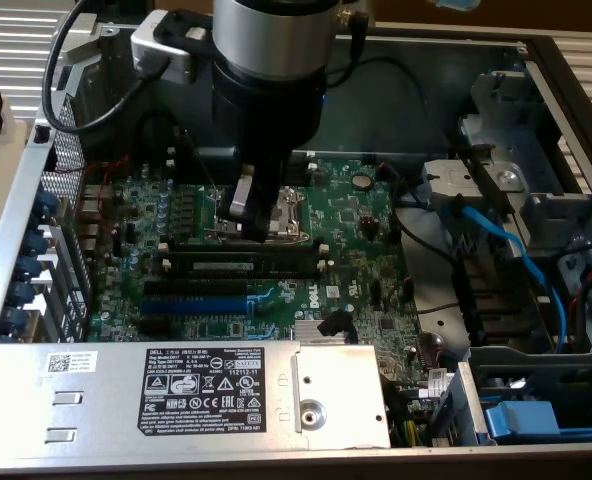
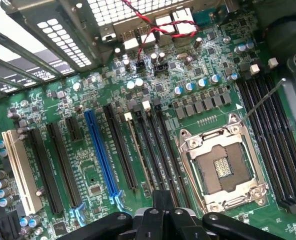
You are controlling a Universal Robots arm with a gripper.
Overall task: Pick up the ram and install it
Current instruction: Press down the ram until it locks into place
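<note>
Looking into the open computer case through the exterior view, I start at that view's left with the perforated metal wall (image 1: 64,150) and its blue card clips (image 1: 24,268). Moving right, I reach the green motherboard (image 1: 366,230), where my gripper (image 1: 261,215) hangs straight down from the wide silver and black wrist, its tips just over the silver processor socket (image 1: 288,215). I read the jaws as clenched together, and I can see nothing between them. In the wrist view the gripper (image 2: 160,210) shows as black links with a narrow dark tip pointing at the board beside the processor socket (image 2: 223,165).

Just in front of the socket, towards the power supply, the ram (image 1: 246,265) lies lengthwise in one of the black slots (image 1: 201,290), its pale label visible along the top, white end clips at either end. I cannot tell whether it is fully seated. Nearer still is the blue slot (image 1: 191,305), then the grey power supply (image 1: 176,395) with its printed label.

Continuing right, a coin battery (image 1: 362,182) sits on the board, black cables loop past, and a blue cable (image 1: 516,260) crosses the grey drive bay (image 1: 496,190) at the exterior view's right.
</note>
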